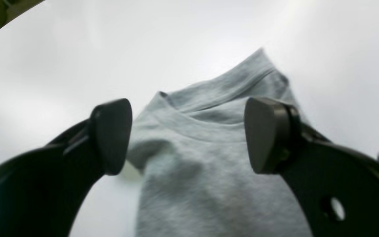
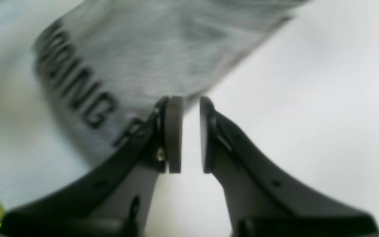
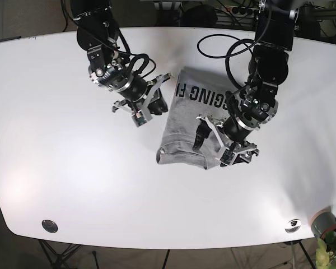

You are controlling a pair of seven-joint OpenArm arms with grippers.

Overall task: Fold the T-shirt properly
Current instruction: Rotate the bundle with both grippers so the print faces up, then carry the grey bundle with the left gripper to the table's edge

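Currently the folded T-shirt [image 3: 190,120] is lying mid-tabletop [image 3: 73,185]. Left pincer [image 3: 211,140] is hovering released at its 5 o'clock; right pincer [image 3: 147,110], nearly clenched, gripping nothing, at 9 o'clock.

The broad white table with rounded corners [image 3: 73,168] fills most of the base view, its smooth top glossy under the lights. A light grey cotton T-shirt with black printed lettering [image 3: 187,120] lies flat on it, right of centre, folded into a narrow upright rectangle whose ribbed collar end faces the near edge. The lettering runs across the far end of the fabric. Two small round metal fittings, possibly cable grommets, sit flush in the top near the front edge: one at left [image 3: 49,226], one at right [image 3: 293,225].
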